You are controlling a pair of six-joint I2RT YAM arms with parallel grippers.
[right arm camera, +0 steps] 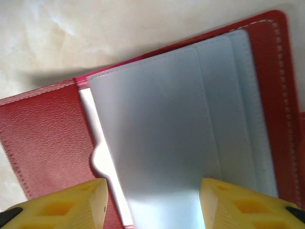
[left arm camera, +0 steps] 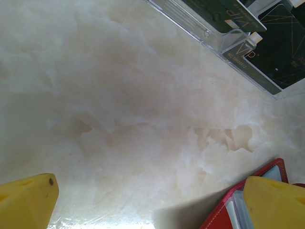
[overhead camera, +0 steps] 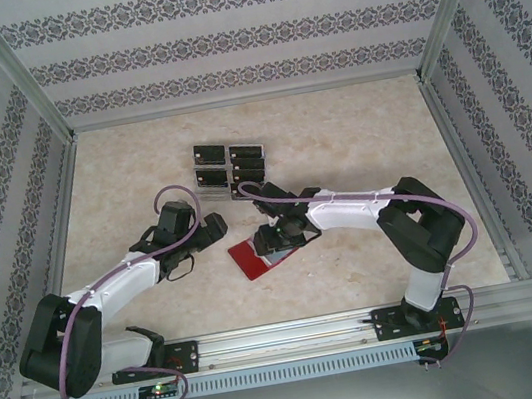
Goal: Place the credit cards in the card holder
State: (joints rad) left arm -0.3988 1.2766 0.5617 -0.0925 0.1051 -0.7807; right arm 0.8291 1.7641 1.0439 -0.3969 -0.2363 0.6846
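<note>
Hold card holder (right arm camera: 43,138) flat with half-open, empty right gripper (right arm camera: 153,193); fetch credit cards (overhead camera: 230,165) using wide-open, empty left gripper (left arm camera: 150,193).

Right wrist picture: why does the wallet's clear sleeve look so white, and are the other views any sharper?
Right wrist: glare whitens the clear sleeve of the card holder, and the yellow fingers are out of focus. Left wrist: the table looks soft, with a dim shadow; the credit cards read clearly. Top external: even light, sharp.
</note>
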